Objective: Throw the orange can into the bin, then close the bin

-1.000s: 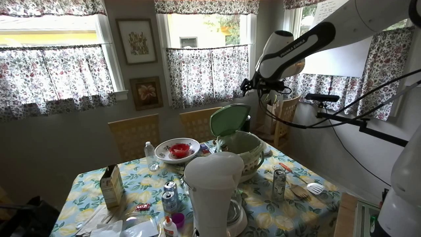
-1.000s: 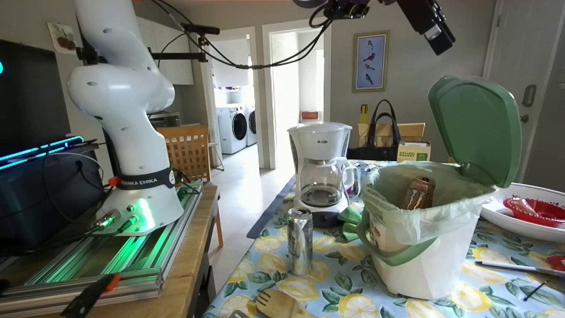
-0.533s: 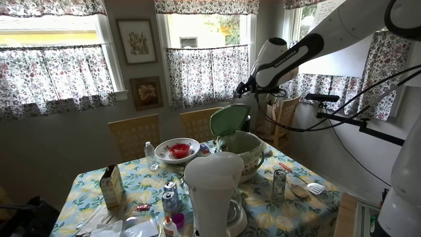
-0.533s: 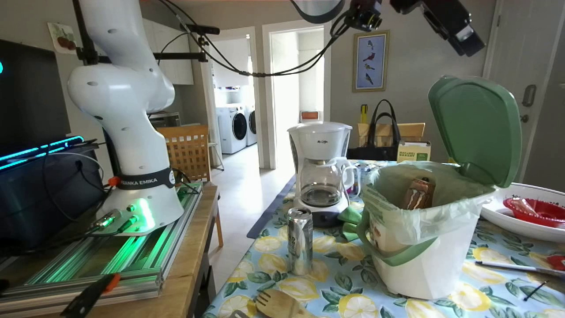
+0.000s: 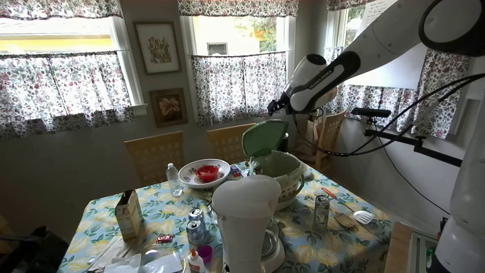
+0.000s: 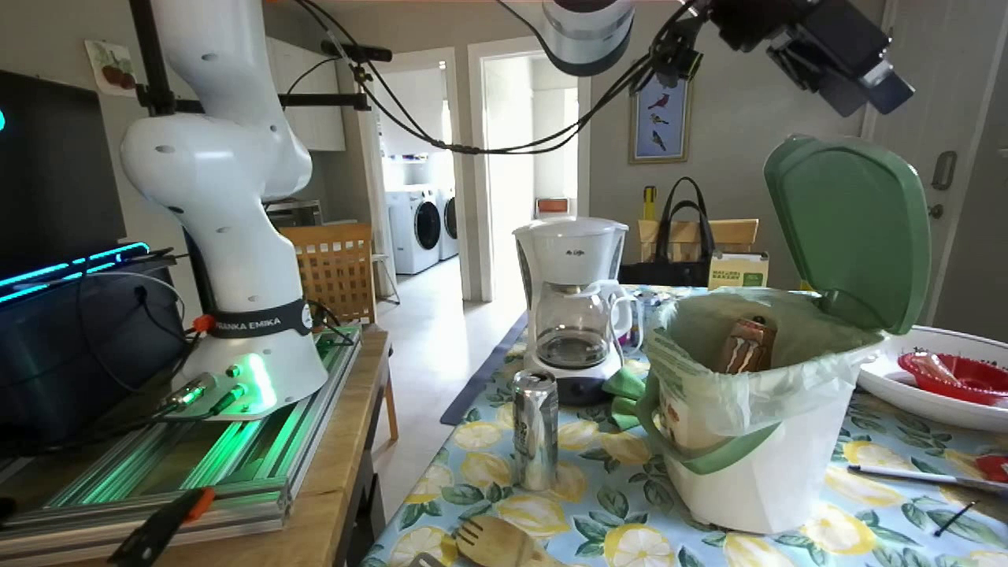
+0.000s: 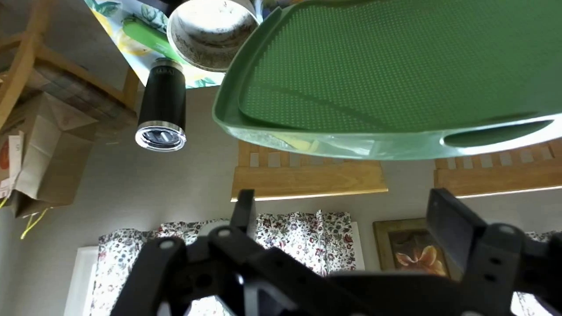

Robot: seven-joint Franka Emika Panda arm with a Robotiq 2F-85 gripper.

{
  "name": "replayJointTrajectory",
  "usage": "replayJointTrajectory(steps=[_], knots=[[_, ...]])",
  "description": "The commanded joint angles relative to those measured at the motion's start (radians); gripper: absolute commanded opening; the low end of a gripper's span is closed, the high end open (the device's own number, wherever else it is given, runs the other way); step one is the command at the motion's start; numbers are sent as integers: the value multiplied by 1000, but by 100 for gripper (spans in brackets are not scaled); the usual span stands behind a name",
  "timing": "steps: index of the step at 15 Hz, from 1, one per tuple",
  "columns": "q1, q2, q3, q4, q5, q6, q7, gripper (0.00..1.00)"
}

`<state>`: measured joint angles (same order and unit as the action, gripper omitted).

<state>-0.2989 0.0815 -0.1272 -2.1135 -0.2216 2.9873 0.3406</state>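
The bin (image 6: 760, 484) is white with a pale bag liner and a green lid (image 6: 854, 228) standing open; the bin also shows in an exterior view (image 5: 291, 191). A copper-orange can (image 6: 746, 346) lies tilted inside the bin, partly hidden by the liner. My gripper (image 7: 340, 204) is open and empty, its fingers wide apart. In an exterior view the gripper (image 5: 271, 109) is in the air above the raised lid (image 5: 264, 138). In the other picture the gripper (image 6: 886, 87) shows above the lid too. In the wrist view the lid (image 7: 395, 70) fills the upper right, apart from the fingers.
A white coffee maker (image 5: 246, 212) stands beside the bin. A silver can (image 6: 535, 429) stands upright on the table. A white bowl with a red dish (image 5: 206, 173) is by the bin. A black tumbler (image 7: 162, 103) is near the lid. Chairs stand behind the table.
My gripper has moved down and left in an exterior view, and right and down in the other, coming lower over the lid. The bin, lid and can have not moved.
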Motion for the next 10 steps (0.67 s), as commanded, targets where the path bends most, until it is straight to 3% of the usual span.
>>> replayJointTrajectory(steps=[1,3,4,10], knots=[[36,51,-18,33,109,24,-116,100],[44,59,-14,37,162,9,-163,100],[-1,62,40,40,190,-1,-193,100],[-27,78,85,65,303,-47,-322,100]])
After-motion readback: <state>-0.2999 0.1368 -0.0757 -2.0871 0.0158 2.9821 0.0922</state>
